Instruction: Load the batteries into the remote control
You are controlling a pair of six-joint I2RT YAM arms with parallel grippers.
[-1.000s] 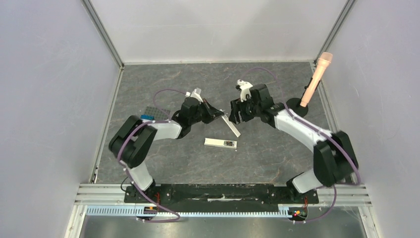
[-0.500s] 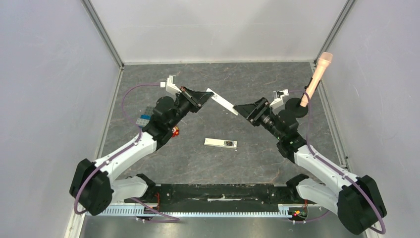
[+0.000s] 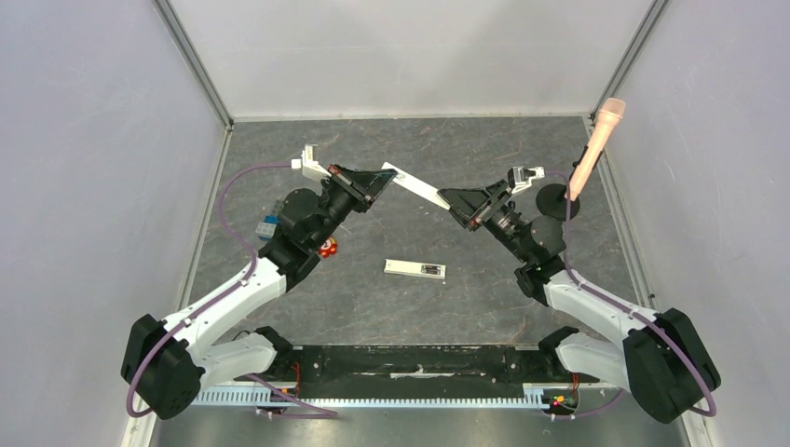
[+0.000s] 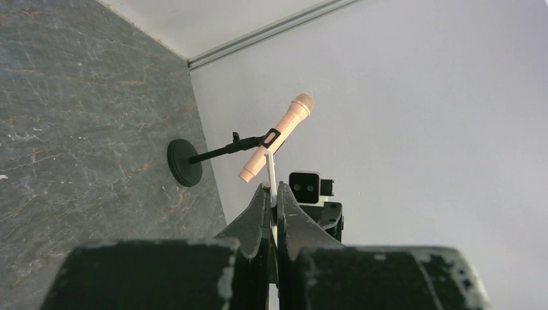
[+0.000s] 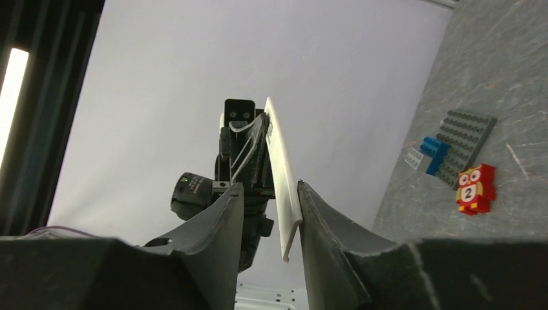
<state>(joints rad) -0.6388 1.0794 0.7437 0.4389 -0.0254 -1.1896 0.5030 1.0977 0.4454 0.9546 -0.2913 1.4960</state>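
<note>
The white remote control [image 3: 415, 269], with a dark section near its right end, lies flat on the table between the arms. No loose batteries show. My left gripper [image 3: 378, 178] is raised and shut on one end of a thin white flat strip [image 3: 416, 189], seen edge-on in the left wrist view [image 4: 272, 173]. My right gripper [image 3: 451, 198] faces it with its jaws apart around the strip's other end. In the right wrist view the strip [image 5: 279, 161] rests against the right-hand finger [image 5: 316, 213], with a gap to the other finger. The gripper [image 5: 268, 188] is open.
A pink microphone [image 3: 596, 138] on a black round base [image 3: 557, 197] stands at the back right, close behind my right arm. A red-orange owl toy [image 3: 327, 247], a blue brick [image 3: 267, 225] and a grey studded plate [image 5: 462, 142] lie at the left under my left arm.
Both arms have risen from low over the table, the left carrying the white strip up and back. In the last half second the right gripper has closed in around the strip's free end.
</note>
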